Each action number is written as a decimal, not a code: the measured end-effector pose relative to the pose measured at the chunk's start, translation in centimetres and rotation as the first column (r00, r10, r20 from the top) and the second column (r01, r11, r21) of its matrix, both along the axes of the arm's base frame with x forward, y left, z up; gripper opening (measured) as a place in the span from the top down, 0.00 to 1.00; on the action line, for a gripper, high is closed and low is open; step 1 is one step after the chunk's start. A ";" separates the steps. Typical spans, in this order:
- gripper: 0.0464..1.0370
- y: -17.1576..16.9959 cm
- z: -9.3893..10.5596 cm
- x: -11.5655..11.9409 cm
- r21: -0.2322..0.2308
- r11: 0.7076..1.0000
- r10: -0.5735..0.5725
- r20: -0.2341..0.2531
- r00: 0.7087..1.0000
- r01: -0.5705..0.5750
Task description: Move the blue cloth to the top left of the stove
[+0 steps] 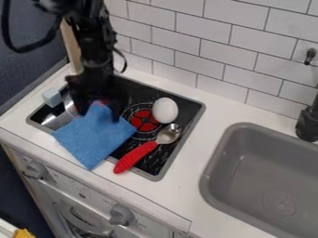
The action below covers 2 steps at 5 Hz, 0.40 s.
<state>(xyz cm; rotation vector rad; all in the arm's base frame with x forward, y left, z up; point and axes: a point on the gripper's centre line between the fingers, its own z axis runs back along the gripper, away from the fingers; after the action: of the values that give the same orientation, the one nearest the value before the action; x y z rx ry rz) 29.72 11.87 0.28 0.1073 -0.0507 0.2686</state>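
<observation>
The near corner of the blue cloth (93, 138) pokes over the front edge of the stove (162, 157) and onto the white bench (200, 135). The rest of the cloth lies on the front left part of the stove, with its far part raised in a peak. So the job does not look done: the cloth is on the left side, but most of it is too near the front. The red spoon (136, 157) lies beside it, with the egg (165, 110) farther back. A metal thing (57, 120) is at the left edge of the cloth. The gripper (97, 111) is open over the far corner of the cloth, and does not seem to have a grip. It likely has to grab the cloth and take it to the back left
</observation>
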 end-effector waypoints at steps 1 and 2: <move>0.04 1.8 -2.0 -0.4 -0.014 0.999 0.032 -0.052 0.998 -0.033; 0.04 2.7 -3.1 -0.4 -0.018 0.999 0.031 -0.076 0.997 -0.033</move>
<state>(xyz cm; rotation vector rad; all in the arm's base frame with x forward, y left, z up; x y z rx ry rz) 29.29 14.61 -2.85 0.0995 0.0290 0.2967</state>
